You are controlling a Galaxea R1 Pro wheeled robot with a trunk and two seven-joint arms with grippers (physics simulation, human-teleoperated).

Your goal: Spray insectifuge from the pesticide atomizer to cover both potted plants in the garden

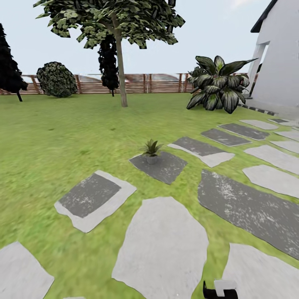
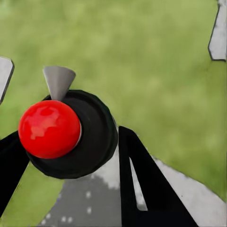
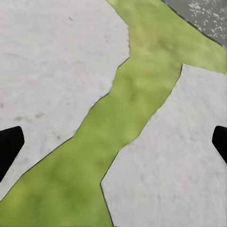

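Though no writing shows anywhere, left jaws clamped on spray bottle: black body, red knob, grey nozzle. Right jaws spread wide over stepping stones.

— Where is the pesticide atomizer?
— Between the left end effector fingers, seen end-on: round dark body, red cap, grey cone nozzle.
— And a potted plant?
— One small green rosette stands upright in a grey pot on a dark stepping stone, well ahead on the lawn.
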